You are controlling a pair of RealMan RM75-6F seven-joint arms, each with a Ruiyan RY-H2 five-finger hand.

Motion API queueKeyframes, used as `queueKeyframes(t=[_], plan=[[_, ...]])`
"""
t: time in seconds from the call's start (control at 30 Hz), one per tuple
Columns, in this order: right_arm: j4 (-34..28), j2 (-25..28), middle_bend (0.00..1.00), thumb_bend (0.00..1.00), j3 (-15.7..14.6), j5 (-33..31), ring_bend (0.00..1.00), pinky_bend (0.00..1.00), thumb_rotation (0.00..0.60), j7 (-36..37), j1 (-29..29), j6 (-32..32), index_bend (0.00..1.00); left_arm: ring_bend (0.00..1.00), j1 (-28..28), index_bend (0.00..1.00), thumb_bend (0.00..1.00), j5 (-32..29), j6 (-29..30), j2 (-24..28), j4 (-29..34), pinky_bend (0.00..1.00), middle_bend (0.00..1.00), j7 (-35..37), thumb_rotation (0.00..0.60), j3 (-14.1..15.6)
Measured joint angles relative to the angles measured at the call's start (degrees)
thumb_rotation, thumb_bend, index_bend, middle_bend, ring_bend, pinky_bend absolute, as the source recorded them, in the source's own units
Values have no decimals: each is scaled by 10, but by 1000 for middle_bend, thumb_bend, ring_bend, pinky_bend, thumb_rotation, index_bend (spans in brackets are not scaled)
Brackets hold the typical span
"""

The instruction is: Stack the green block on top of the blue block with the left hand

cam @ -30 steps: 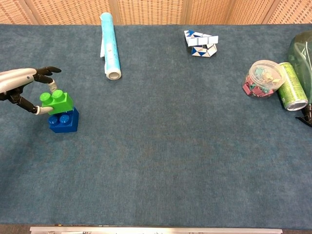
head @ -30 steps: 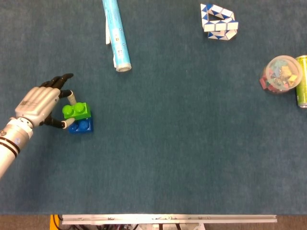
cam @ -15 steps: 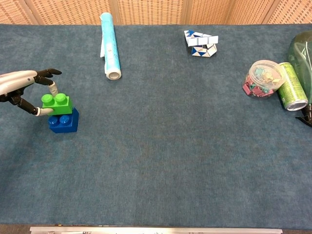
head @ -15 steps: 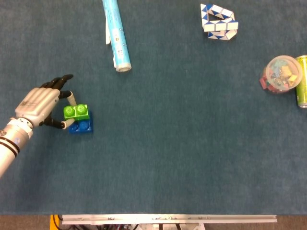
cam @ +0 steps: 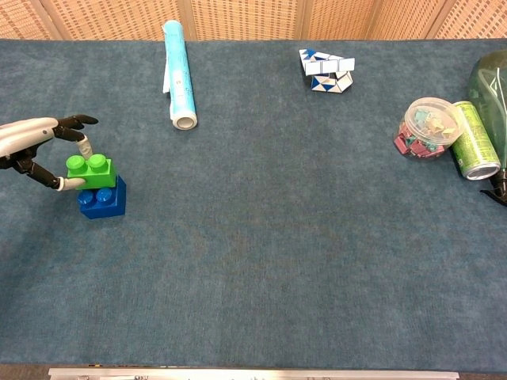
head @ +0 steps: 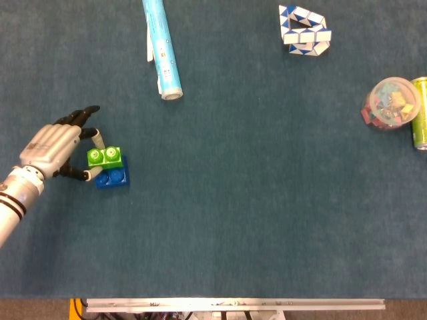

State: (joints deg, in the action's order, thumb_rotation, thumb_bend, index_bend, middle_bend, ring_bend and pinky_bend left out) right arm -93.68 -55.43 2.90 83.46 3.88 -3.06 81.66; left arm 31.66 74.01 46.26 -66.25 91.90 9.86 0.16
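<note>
While the left hand (head: 48, 148) pinches the green block (head: 105, 157) between thumb and a finger, its other fingers spread, that block sits on the blue block (head: 113, 177), shifted toward the hand. Further right lie a pale blue tube (head: 160, 45), a folded puzzle snake (head: 304, 31), a clear tub (head: 391, 103) and a green can (head: 419, 111).

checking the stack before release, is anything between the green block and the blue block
Nothing visible. The green block sits directly on the blue block, offset toward the left hand, whose fingertips pinch the green one.
</note>
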Motion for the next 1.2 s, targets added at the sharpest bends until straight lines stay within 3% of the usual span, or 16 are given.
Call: queueKeyframes(t=[1.2], plan=[[-2, 4, 258, 98, 1, 4, 131, 137, 600, 5, 2, 7, 215, 0, -33, 506, 285, 17, 24, -27, -23, 113, 0, 25, 600, 8]])
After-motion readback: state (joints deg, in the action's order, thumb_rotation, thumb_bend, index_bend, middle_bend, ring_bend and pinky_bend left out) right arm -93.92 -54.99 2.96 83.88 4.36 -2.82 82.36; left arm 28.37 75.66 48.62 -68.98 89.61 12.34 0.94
